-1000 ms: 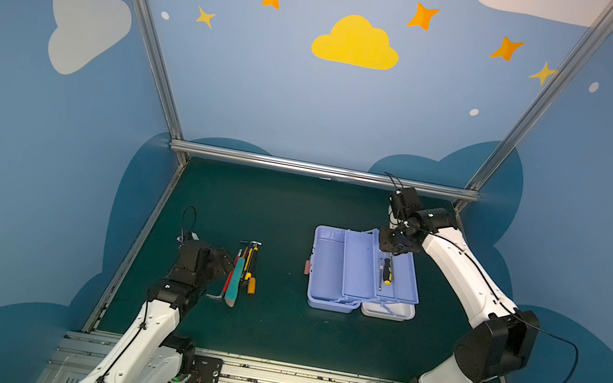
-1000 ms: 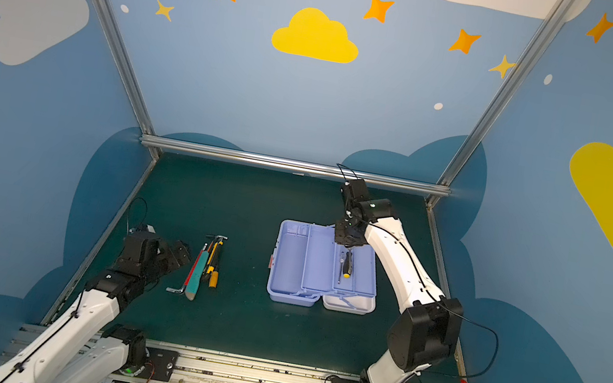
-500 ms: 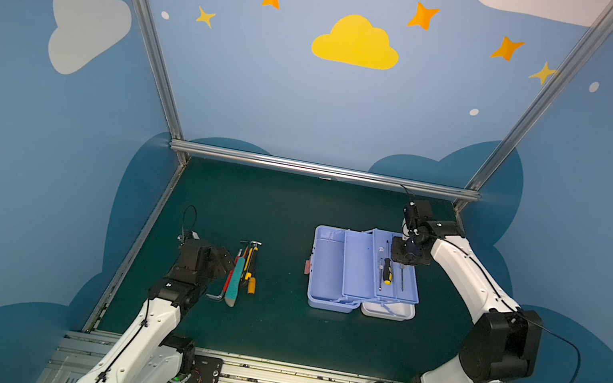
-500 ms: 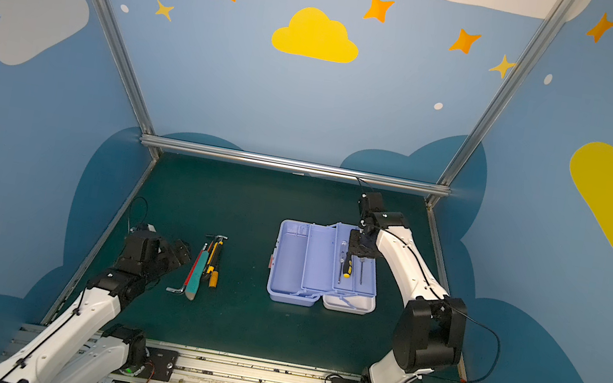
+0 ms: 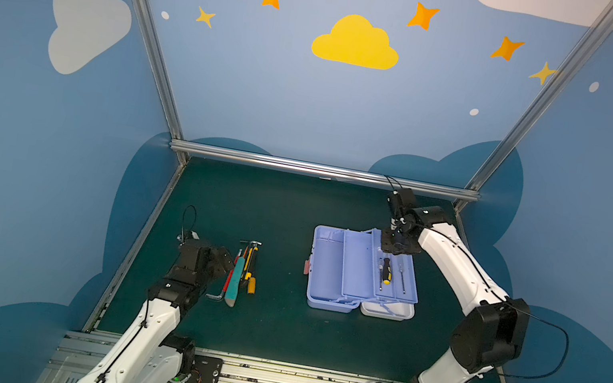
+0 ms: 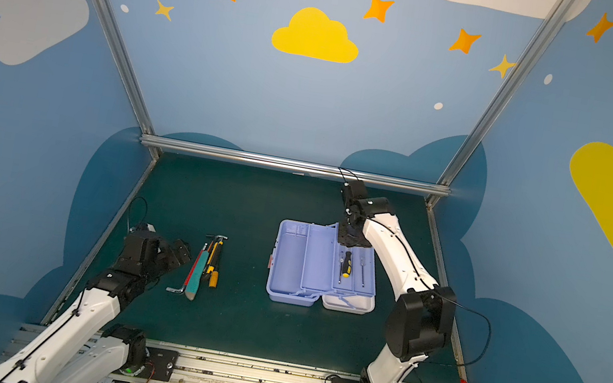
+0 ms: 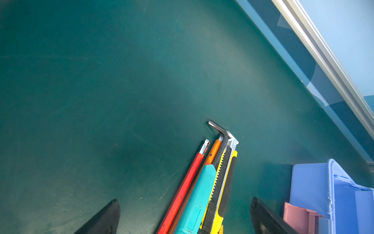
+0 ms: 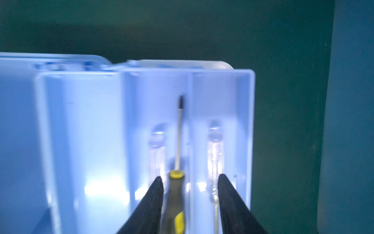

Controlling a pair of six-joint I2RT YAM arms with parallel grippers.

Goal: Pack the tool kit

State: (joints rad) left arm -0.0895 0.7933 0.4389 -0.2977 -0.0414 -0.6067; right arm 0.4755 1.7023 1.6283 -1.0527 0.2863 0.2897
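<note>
On the left, the left gripper (image 5: 222,259) sits low by the green mat (image 5: 285,206). Its two black fingers (image 7: 105,216) are spread wide, and nothing is in them. Just beside it lies a tight row of tools, side by side and touching: a bent hex key (image 5: 214,297), a long red tool (image 5: 230,276), a teal tool (image 5: 235,281), a yellow and black cutter (image 5: 250,265) and an orange handle (image 5: 252,286). In the left wrist view the row runs out between the open fingers. Well apart from the tools, more to the right, the tool kit (image 5: 326,276) sits flat on the mat, and it is open. Its purple-blue trays are folded out to the right. A small pink part (image 5: 306,266) sticks out on its left side, and the white lid (image 5: 388,311) peeks out from under the right tray (image 5: 410,286). In that tray lies a black and yellow screwdriver (image 5: 386,271), and a thin screwdriver (image 5: 403,279) lies in the slot next to it. The right gripper (image 5: 394,250) points down over the far end of that tray. Its fingers (image 8: 149,204) are partway apart, wider than the screwdriver handle that lies between them. The handle is close to one finger, but the right wrist view is blurry, so I cannot tell if they touch.
</note>
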